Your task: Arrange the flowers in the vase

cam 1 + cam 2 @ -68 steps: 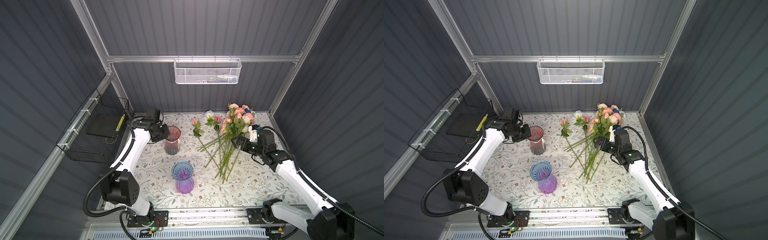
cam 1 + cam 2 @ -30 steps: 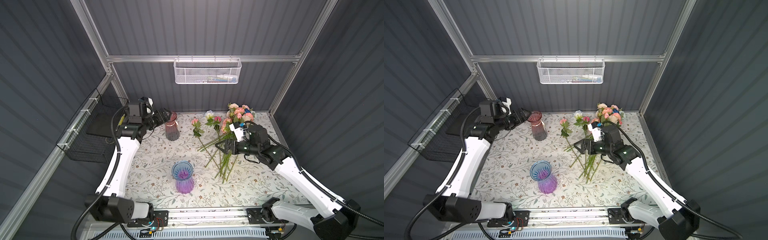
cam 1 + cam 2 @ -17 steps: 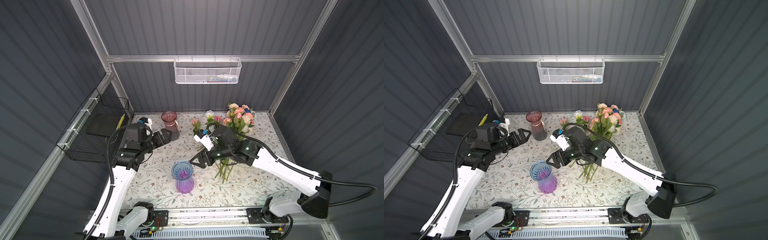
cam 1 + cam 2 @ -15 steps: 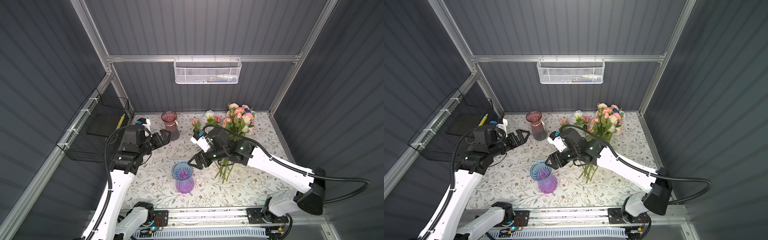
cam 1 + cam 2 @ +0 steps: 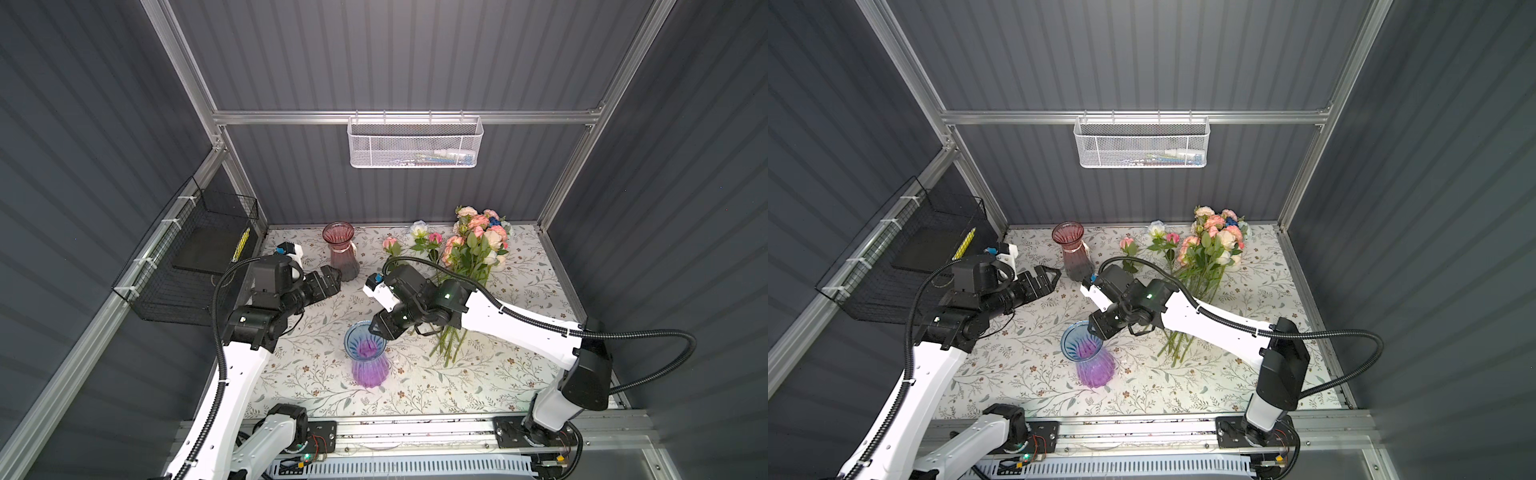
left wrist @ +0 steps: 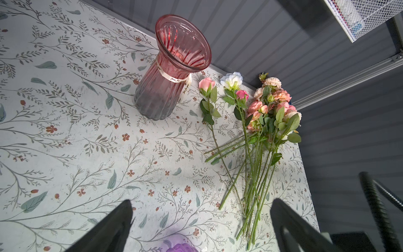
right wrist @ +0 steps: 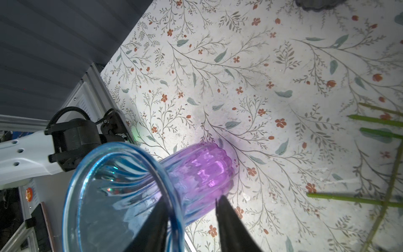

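Straddling the flared rim of the blue-and-purple glass vase (image 7: pixel 202 172) with the right gripper (image 7: pixel 192 197), setting one finger inside the mouth and the other outside, holding the jaws part-way apart with a sliver of gap on the outer side, not yet clamping the glass. Judging this as taking hold of the vase, standing upright near the middle of the floral tablecloth (image 5: pixel 316 374), to steady or shift it before loading any stem. Doing it well probably meaning sinking the fingers further over the lip, squaring them to the wall, pinching gently, allowing for slick ribbed glass and a tall body likely to tip. Hovering the left gripper (image 6: pixel 201 201) above the cloth, jaws spread wide, holding nothing, facing the pink glass vase (image 5: pixel 340 257). Leaving the flowers (image 5: pixel 473 249) lying in a loose bunch toward the far right, none in either vase yet, stem ends reaching under the right arm
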Available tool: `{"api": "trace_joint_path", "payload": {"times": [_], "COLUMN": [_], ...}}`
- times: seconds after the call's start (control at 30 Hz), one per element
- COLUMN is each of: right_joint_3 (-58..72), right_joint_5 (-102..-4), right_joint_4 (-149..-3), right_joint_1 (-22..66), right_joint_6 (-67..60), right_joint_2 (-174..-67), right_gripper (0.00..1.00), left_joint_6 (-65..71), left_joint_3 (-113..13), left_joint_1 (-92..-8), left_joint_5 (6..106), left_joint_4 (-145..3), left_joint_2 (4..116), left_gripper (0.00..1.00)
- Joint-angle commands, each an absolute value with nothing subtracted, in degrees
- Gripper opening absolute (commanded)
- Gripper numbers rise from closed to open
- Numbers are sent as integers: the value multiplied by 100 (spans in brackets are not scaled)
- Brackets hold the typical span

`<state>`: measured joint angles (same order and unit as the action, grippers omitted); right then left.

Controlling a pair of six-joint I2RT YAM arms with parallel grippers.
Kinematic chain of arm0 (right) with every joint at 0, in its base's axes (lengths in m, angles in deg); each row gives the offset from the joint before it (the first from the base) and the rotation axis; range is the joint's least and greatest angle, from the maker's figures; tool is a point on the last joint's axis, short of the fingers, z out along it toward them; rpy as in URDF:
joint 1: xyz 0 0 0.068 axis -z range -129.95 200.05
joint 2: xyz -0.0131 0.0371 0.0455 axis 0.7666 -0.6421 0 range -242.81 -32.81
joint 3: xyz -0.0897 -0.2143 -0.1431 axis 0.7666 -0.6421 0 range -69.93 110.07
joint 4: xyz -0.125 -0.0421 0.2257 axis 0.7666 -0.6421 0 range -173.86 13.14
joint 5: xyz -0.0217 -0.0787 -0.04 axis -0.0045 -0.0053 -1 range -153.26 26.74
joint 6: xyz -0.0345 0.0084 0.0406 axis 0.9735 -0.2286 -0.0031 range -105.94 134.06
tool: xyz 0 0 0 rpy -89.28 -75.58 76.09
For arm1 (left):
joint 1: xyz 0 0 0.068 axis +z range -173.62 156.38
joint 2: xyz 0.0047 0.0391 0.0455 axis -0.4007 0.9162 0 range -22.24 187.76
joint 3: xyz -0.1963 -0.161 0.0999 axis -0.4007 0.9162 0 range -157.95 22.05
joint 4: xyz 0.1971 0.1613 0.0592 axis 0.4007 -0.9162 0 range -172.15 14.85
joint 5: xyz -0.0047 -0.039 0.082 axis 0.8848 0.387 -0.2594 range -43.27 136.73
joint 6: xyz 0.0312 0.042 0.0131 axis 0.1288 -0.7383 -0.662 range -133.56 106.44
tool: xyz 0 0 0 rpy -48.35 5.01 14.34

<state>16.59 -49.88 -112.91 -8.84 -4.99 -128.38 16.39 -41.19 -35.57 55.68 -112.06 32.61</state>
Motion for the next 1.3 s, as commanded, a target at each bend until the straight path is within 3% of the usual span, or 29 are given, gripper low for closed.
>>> {"api": "trace_joint_path", "payload": {"times": [0.0,0.13,0.2,0.9,1.07,1.27], "right_joint_3": [1805,1857,1858,3081,3030,2908], "right_joint_5": [-5186,-5203,-5193,-4985,-5053,-5095], "right_joint_4": [-11550,-11595,-11573,-11955,-11915,-11717], "right_joint_1": [-884,-710,-561,741,777,791], "right_joint_6": [-467,-496,-505,-9,-16,-86], "right_joint_2": [-12923,-12923,-12923,-13766,-13783,-13526], "right_gripper": [25,8,4,3,17,61], "left_joint_6": [1474,1464,1477,1534,1531,1578], "left_joint_3": [-4048,-4050,-4052,-4003,-3956,-3905], "left_joint_1": [-3540,-3540,-3541,-3540,-3542,-3540], "left_joint_5": [5549,5577,5586,5735,5768,5824], "left_joint_4": [-11312,-11330,-11321,-11321,-11278,-11242], "left_joint_2": [3181,3215,3233,3339,3356,3375], "left_gripper": [100,99,100,100,99,100]}}
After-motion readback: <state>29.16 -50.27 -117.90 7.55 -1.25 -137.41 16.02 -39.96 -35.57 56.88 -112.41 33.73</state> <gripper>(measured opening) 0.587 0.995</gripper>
